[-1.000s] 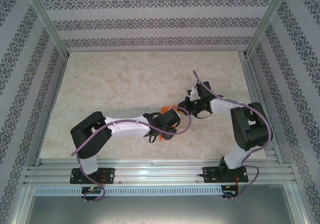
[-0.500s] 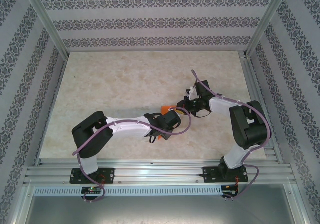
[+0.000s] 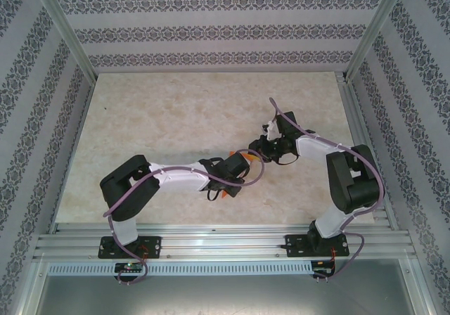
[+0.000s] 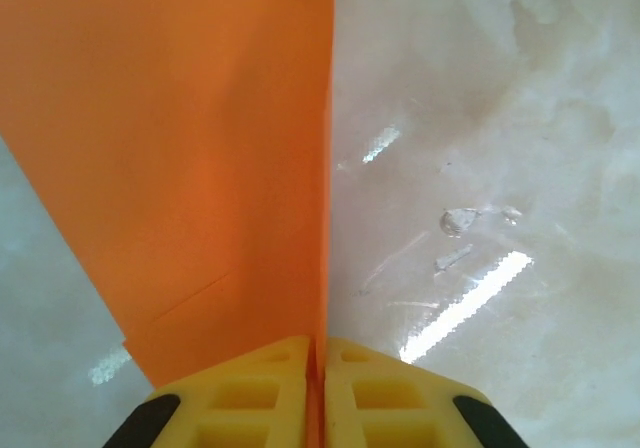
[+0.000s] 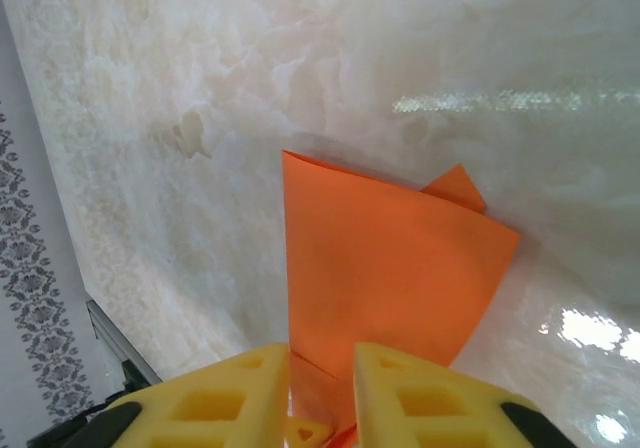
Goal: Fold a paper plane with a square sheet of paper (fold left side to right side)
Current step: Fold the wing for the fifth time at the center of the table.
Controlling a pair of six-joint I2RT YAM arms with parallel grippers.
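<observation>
Mid-table handover: the square sheet of paper, bright orange and already creased into a smaller shape with slanting sides, sits between my two arms near the middle of the pale marbled table, most of it hidden from above by the wrists, with just a sliver of orange showing under the left one. From the left wrist camera its long axis runs straight away from the claw, and one straight edge lines up with the seam between the yellow fingers. The left gripper is clenched on the sheet's near end, pads pressed together with only the thin orange line between them. On the opposite side, the right gripper faces the same sheet with its jaws parted. A lower corner of the paper dips into the gap, and a small folded flap peeks out at the far right corner, but I cannot tell whether either pad touches the paper. From that side the sheet appears to stand clear of the surface, throwing a soft shadow behind it. I judge that the left arm alone has control at this point, so carrying the left side over to the right depends on that one grip, with the right claw close enough to pin or re-grasp its corner
</observation>
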